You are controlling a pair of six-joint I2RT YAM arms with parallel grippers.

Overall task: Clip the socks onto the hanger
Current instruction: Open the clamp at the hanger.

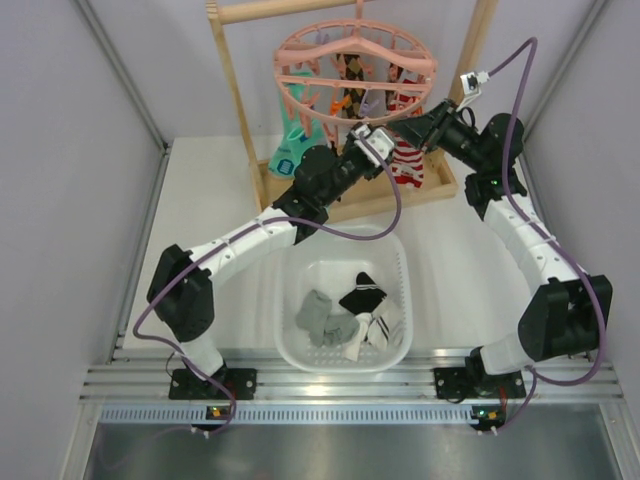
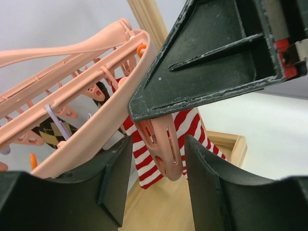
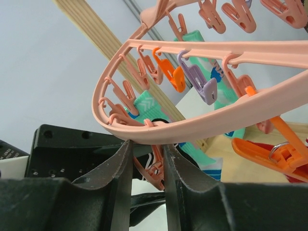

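The pink hanger (image 1: 300,45) hangs from the wooden rack, its ring seen close in both wrist views (image 2: 96,130) (image 3: 202,125). My right gripper (image 1: 418,128) (image 3: 147,147) is shut on a pink clip peg (image 3: 155,171) just under the ring. It shows from the left wrist as a black wedge (image 2: 216,53). My left gripper (image 1: 372,140) (image 2: 156,161) is open and empty, its fingers either side of that peg's (image 2: 166,144) lower end without touching it. A black sock (image 1: 362,293), a grey sock (image 1: 318,312) and a striped one (image 1: 385,322) lie in the basket.
The white basket (image 1: 285,340) stands between the arm bases. The light wooden rack (image 1: 232,70) holds the hanger, with a tray base below. A red-and-white striped sock (image 1: 408,160) (image 2: 192,125) and teal socks (image 1: 285,155) (image 3: 149,106) hang from other pegs, close to both grippers.
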